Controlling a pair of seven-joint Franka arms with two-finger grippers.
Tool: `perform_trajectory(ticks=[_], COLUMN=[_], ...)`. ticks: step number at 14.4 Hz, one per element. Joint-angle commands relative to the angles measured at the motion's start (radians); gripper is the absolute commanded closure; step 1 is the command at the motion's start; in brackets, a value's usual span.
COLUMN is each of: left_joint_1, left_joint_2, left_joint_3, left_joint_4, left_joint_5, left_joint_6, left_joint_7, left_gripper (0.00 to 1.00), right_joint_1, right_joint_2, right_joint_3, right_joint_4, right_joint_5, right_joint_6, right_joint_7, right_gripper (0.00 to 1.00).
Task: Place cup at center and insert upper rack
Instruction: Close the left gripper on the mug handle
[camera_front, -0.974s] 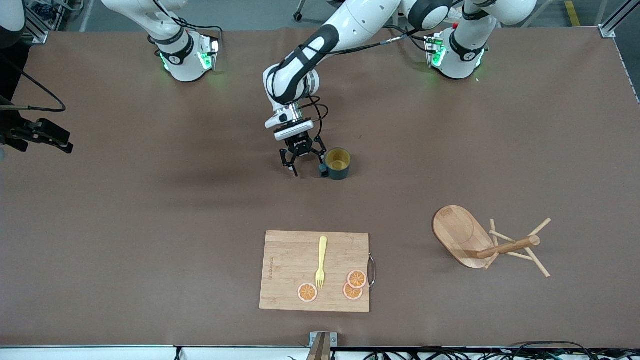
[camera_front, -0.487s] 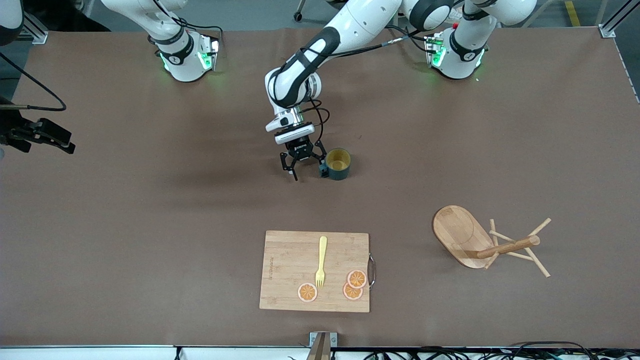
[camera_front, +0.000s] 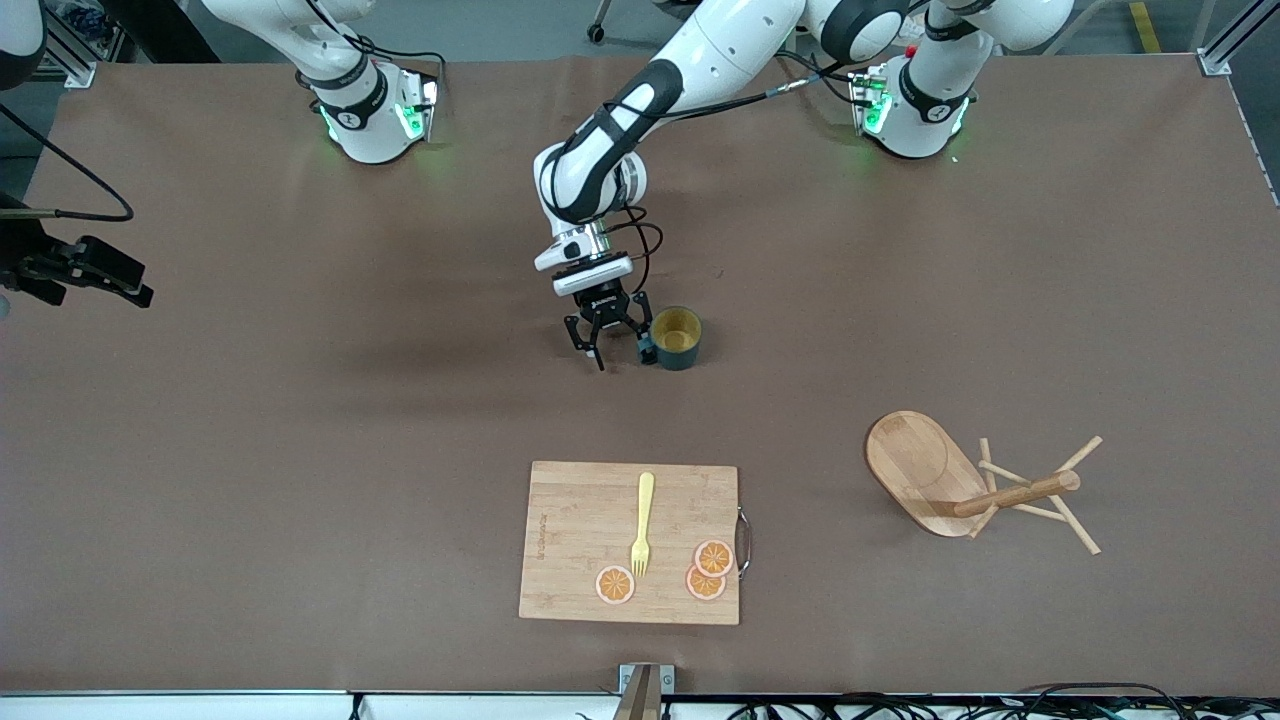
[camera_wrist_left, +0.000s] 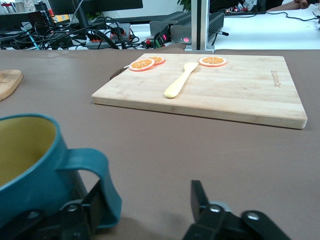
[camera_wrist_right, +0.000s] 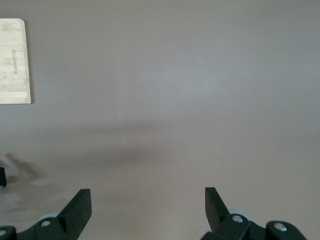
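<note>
A small line of writing is running along one short edge of the cutting board (camera_wrist_left: 200, 87), showing in both the front view and the left wrist view, but it is too small to read. No lettering is showing on the cup (camera_front: 677, 337) from any angle here.

The cup is standing upright on the tabletop (camera_front: 300, 420) near its middle, farther from the front camera than the cutting board. The left gripper (camera_front: 620, 352) is sitting low just beside it, on the side toward the right arm's end, fingers (camera_wrist_left: 200, 202) spread apart. The left wrist view is showing what the front view is not: the cup's handle (camera_wrist_left: 97, 182) is lying right against one finger, with the other finger well clear, so nothing is being grasped.

The upper rack (camera_front: 975, 485) is standing upright toward the left arm's end of the tabletop, its oval base flat on the table, pegs splaying out.

On the cutting board a yellow fork (camera_front: 641, 523) and three orange slices (camera_front: 614, 584) are resting.

The right gripper (camera_wrist_right: 147, 207) is waiting high over bare tabletop, fingers released; only its own wrist view is showing this clearly.
</note>
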Motion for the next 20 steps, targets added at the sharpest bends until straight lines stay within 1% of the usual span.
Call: perform_trajectory(ticks=[1,5,8,9,10,13,14,15,16,17,19,20], left_joint_1=[0.006,0.010,0.010,0.010,0.010,0.012,0.012,0.015,0.021,0.022,0.045,0.053], left_joint_2=[0.017,0.019,0.017,0.014,0.011,-0.004,-0.018,-0.032,-0.051,-0.073,-0.120,-0.151], left_joint_3=[0.006,0.006,0.004,0.004,0.004,0.003,0.003,0.003,0.003,0.003,0.001,0.003], left_joint_4=[0.028,0.026,0.028,0.026,0.026,0.028,0.028,0.029,0.029,0.029,0.028,0.028], left_joint_5=[0.019,0.019,0.018,0.016,0.015,-0.010,-0.029,-0.054,-0.086,-0.115,-0.198,-0.252], left_joint_6=[0.009,0.009,0.009,0.009,0.009,0.009,0.009,0.009,0.009,0.007,0.007,0.007], left_joint_7=[0.013,0.005,-0.003,-0.013,-0.015,-0.007,-0.001,0.009,0.022,0.025,0.054,0.078], left_gripper=[0.51,0.78,0.92,0.97,0.99,1.00,1.00,1.00,1.00,1.00,1.00,1.00], right_joint_1=[0.003,0.003,0.008,0.008,0.005,-0.006,-0.006,-0.006,-0.005,0.001,-0.002,-0.008], right_joint_2=[-0.004,0.001,0.010,0.033,0.042,0.057,0.062,0.060,0.056,0.054,0.054,0.076], right_joint_3=[-0.001,-0.001,0.002,0.002,0.002,-0.003,-0.003,-0.003,-0.003,-0.003,-0.001,-0.001], right_joint_4=[-0.002,0.007,0.005,0.007,0.005,0.002,0.004,0.014,0.034,0.042,0.067,0.065], right_joint_5=[-0.007,-0.001,-0.009,-0.007,-0.007,-0.007,-0.007,0.005,0.005,-0.010,-0.009,-0.007], right_joint_6=[0.004,0.001,-0.008,-0.008,-0.009,-0.023,-0.092,-0.148,-0.178,-0.181,-0.178,-0.169], right_joint_7=[-0.005,-0.004,0.006,0.007,0.009,0.004,0.009,0.009,0.004,0.004,0.006,0.006], right_gripper=[0.00,0.00,0.00,0.00,0.00,0.00,0.00,0.00,0.00,0.00,0.00,0.00])
